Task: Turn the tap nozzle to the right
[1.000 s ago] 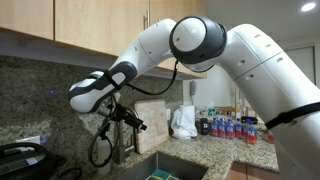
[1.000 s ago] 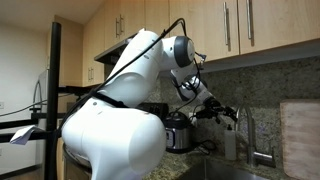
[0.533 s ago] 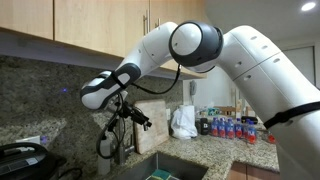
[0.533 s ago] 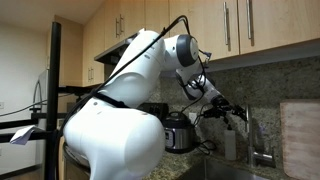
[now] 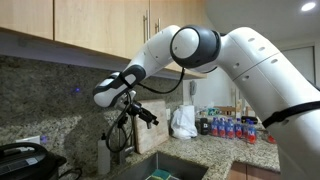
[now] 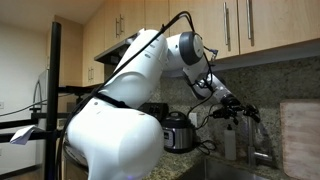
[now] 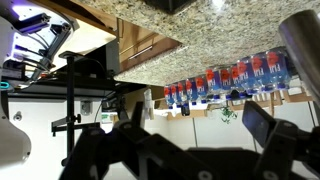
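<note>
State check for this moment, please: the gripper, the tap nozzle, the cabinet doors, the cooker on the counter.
gripper: open, holding nothing.
tap nozzle: ungripped, beside the gripper and outside its fingers in the wrist view.
cabinet doors: closed.
cooker: lid on.

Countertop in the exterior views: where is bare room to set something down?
Bare granite lies between the sink and the bottle row. Crowded: the back wall by the white bag, and around the tap nozzle, where the claw hangs.
</note>
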{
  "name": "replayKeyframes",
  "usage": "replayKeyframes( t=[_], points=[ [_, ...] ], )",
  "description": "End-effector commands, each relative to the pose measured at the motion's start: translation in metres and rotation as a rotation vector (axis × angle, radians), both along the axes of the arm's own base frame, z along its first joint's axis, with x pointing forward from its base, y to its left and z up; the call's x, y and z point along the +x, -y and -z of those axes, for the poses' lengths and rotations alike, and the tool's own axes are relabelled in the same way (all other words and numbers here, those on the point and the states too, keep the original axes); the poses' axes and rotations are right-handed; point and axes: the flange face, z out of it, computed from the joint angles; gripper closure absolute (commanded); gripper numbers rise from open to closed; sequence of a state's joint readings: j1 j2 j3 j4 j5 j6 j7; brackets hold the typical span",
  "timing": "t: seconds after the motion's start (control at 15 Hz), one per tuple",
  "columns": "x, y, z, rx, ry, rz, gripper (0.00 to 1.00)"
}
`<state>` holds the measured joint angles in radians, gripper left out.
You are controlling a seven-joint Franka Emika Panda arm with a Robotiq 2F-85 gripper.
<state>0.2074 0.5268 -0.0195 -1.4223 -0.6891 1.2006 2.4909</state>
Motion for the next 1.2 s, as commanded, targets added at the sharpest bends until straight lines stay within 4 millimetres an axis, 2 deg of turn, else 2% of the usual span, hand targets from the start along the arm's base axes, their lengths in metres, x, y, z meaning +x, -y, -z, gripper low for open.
replayKeyframes(
  t=[0.0, 0.27, 0.53, 0.8, 1.13],
  points=[
    [0.003, 0.021, -0.007, 0.036, 0.019, 0.060, 0.00],
    [0.004, 0.042, -0.017, 0.048, 0.065, 0.072, 0.00],
    [0.012, 0.052, -0.017, 0.068, 0.122, 0.026, 0.00],
    [0.022, 0.049, -0.008, 0.118, 0.156, -0.070, 0.00],
    [0.004, 0.045, -0.008, 0.118, 0.197, -0.070, 0.00]
  ],
)
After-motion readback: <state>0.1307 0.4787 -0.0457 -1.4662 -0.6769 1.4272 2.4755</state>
